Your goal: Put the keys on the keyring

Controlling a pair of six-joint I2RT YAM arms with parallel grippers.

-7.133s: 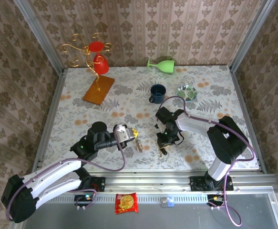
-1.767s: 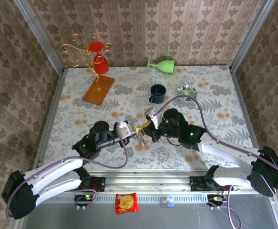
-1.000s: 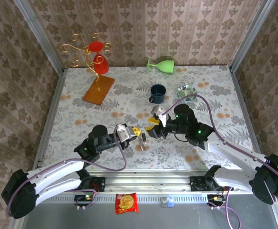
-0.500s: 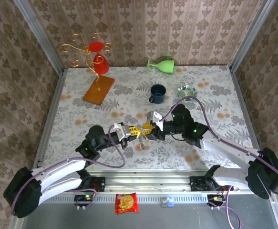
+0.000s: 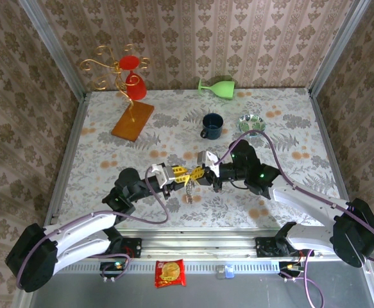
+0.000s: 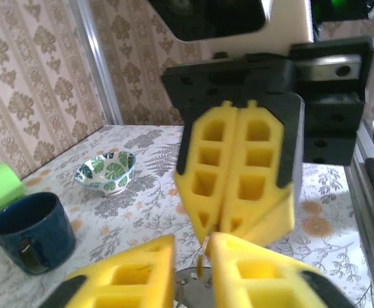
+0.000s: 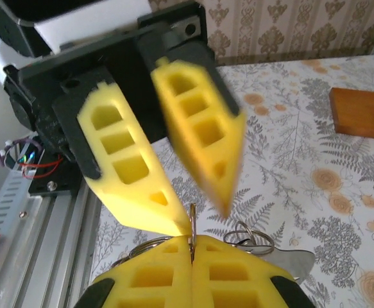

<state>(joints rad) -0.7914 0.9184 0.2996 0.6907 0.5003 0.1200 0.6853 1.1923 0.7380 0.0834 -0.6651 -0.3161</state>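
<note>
My two grippers meet tip to tip above the middle of the table. The right gripper (image 5: 197,177) (image 7: 191,240) is shut on a thin metal ring, the keyring (image 7: 191,221), which stands edge-on between its yellow pads. The left gripper (image 5: 179,174) (image 6: 192,245) is open. Its fingers (image 7: 130,168) stand apart on either side of that same ring (image 6: 201,260). Below the grip, more wire loops (image 7: 247,234) and a silver key blade (image 7: 294,262) hang. In the top view the keys (image 5: 188,191) dangle under the fingertips.
A blue mug (image 5: 212,125), a leaf-patterned bowl (image 5: 251,123) and a green cup on its side (image 5: 217,86) lie behind the grippers. At the back left is a gold wire stand with a red goblet (image 5: 127,77) on a wooden base (image 5: 133,120). A snack packet (image 5: 170,273) lies on the front rail.
The right gripper came in from the right and shut on the ring. The left gripper, shut before, has opened its fingers.
</note>
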